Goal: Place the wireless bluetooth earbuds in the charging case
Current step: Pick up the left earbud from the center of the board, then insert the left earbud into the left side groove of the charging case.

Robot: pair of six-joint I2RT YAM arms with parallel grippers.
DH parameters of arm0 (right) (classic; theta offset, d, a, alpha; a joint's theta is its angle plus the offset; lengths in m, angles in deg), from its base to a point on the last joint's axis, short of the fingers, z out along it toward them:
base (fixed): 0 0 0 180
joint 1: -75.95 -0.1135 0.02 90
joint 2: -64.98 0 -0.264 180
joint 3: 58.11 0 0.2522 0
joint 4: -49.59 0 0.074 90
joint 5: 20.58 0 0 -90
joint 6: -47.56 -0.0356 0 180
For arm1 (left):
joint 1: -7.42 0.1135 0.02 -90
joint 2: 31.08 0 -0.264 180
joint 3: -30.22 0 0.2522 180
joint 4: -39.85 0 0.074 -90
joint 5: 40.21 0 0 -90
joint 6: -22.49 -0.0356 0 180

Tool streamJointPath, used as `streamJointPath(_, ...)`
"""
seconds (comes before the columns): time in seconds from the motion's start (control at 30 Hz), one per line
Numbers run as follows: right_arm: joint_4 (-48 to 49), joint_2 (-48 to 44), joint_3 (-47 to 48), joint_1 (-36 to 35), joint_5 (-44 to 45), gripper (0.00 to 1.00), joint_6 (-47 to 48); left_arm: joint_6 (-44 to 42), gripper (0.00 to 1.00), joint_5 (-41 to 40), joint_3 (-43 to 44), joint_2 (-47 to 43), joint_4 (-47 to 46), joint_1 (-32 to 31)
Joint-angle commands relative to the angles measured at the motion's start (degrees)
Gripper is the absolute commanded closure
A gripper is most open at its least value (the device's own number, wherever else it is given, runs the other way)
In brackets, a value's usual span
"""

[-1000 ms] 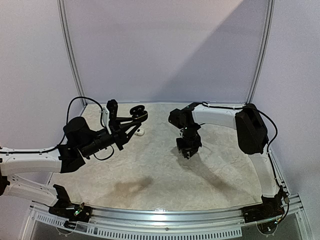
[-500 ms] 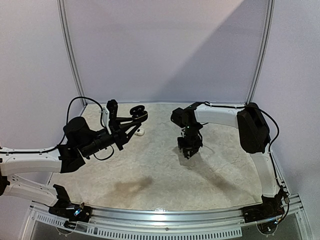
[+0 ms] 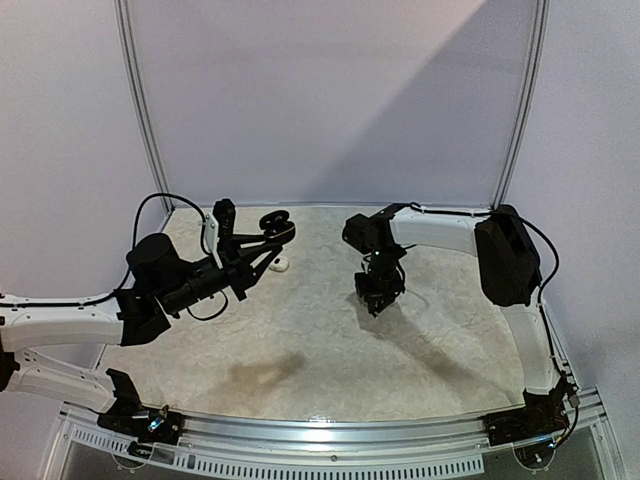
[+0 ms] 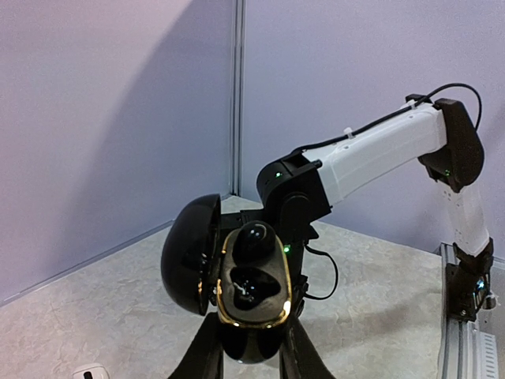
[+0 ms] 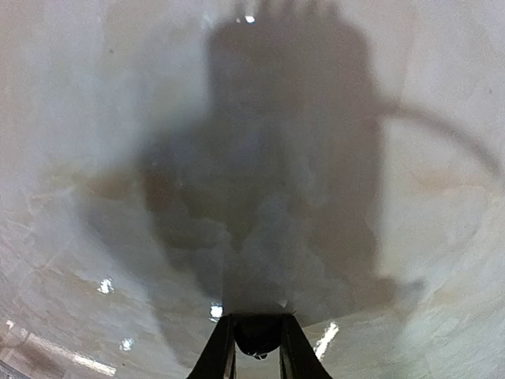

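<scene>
The left arm (image 3: 60,325) is pointing from 8 o'clock toward 1 o'clock, raised off the table (image 3: 300,350). Its left gripper (image 4: 251,347) is clenching the open black charging case (image 4: 248,288), whose lid is hanging at 9 o'clock. The right arm (image 3: 440,232) is bending in from 3 o'clock. Its right gripper (image 3: 378,300) is pointing straight down and pinching a black earbud (image 5: 256,335) near the table's centre.
</scene>
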Motion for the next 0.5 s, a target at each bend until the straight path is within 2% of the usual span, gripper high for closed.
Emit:
streamJointPath(0.0, 9.9, -5.1, -0.5, -0.1, 2.2, 0.94, 2.8, -0.5, 1.00, 0.2, -0.5, -1.1, 0.2, 0.6)
streamJointPath(0.2, 25.1, -20.1, -3.9, -4.3, 8.1, 0.95, 8.3, -5.6, 1.00, -1.2, -0.4, -0.5, -2.9, 0.6)
streamJointPath(0.33, 42.5, -31.9, -12.5, -9.0, 11.4, 0.97, 13.0, -10.0, 1.00, -2.2, -0.2, 0.0, -4.6, 0.6)
streamJointPath(0.47, 64.3, -38.9, -21.6, -14.2, 10.7, 1.00, 16.7, -12.7, 1.00, -2.9, -0.1, 0.3, -6.1, 0.6)
